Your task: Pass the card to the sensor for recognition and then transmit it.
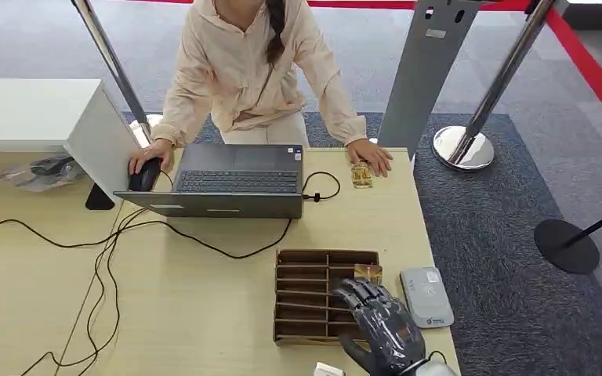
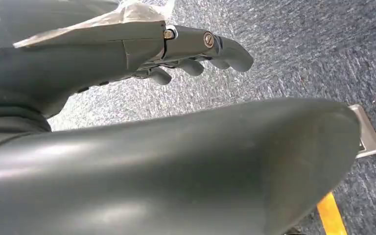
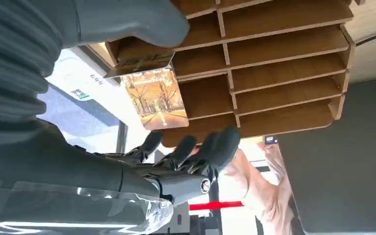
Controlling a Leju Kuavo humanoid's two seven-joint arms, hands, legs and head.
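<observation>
A card [image 1: 368, 273] printed with an autumn tree scene stands in a slot at the far right corner of the brown wooden rack [image 1: 306, 294]. My right hand [image 1: 380, 321] hovers over the rack's near right part. In the right wrist view the card [image 3: 154, 98] lies between the thumb [image 3: 127, 19] and the spread fingers [image 3: 191, 152], and neither touches it. The grey card sensor [image 1: 426, 296] lies flat just right of the rack. My left hand [image 2: 176, 49] hangs over blue carpet, fingers loosely extended and holding nothing.
A person sits across the table, one hand on a mouse [image 1: 145, 174], the other beside a second card [image 1: 361, 174]. An open laptop [image 1: 231, 180] and black cables [image 1: 110, 251] cover the table's middle and left. The table's right edge [image 1: 437, 282] runs close to the sensor.
</observation>
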